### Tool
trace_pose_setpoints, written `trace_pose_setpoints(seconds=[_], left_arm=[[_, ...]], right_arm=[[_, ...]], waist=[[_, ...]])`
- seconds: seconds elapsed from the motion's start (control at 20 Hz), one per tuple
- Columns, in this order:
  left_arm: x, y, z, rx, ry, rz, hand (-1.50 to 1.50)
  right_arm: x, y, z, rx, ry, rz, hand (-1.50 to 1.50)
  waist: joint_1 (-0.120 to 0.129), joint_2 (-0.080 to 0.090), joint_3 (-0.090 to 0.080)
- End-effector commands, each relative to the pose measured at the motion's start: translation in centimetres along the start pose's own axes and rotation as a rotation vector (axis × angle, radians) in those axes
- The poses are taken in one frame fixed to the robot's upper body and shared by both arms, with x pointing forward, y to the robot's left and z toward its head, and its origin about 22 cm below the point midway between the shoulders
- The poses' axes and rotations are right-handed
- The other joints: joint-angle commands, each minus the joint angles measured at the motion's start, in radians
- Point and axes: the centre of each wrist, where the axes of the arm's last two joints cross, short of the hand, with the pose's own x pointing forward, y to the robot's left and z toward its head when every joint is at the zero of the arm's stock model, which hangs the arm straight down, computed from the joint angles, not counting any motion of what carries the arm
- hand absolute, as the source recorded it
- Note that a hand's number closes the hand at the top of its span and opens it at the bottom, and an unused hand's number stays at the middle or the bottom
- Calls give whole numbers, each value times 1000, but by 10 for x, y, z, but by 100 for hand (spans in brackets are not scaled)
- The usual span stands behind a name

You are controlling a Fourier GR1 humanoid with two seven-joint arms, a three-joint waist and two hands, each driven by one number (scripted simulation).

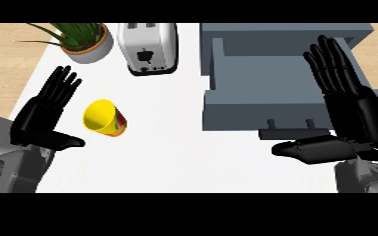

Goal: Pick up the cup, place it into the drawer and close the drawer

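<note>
On the counter: white top [184, 150] with wood showing at the far left and right corners.
Cup: yellow cup [104, 118] with a red band, tilted, mouth facing up toward the view, near the left side of the counter, outside the drawer.
Drawer: grey drawer [258, 105] pulled open at the right, nothing visible inside, handle [294, 131] on its near face.
Left hand: left hand [44, 115] open, fingers straight and spread, thumb out toward the cup, just beside the cup and apart from it.
Right hand: right hand [343, 105] open wide, fingers straight over the drawer's right edge, thumb stretched out near the handle, holding nothing.
Toaster: white toaster [148, 47] at the back, left of the drawer.
Plant: potted plant [81, 41] at the back left corner.
</note>
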Motion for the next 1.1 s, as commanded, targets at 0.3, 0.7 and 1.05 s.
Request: trace_pose_setpoints(seconds=[0.3, 0.7, 1.05], left_arm=[[-61, 22, 11, 51, 87, -26, -150], [-92, 38, 44, 79, 90, -65, -150], [-105, 24, 39, 86, 62, -62, -150]], right_arm=[[18, -6, -6, 11, -28, 13, -150], [20, -5, -16, 12, -15, -2, -150], [23, -6, -25, 16, -5, 5, -150]], waist=[[-6, 0, -1], [-14, 5, -2], [-18, 8, -3]])
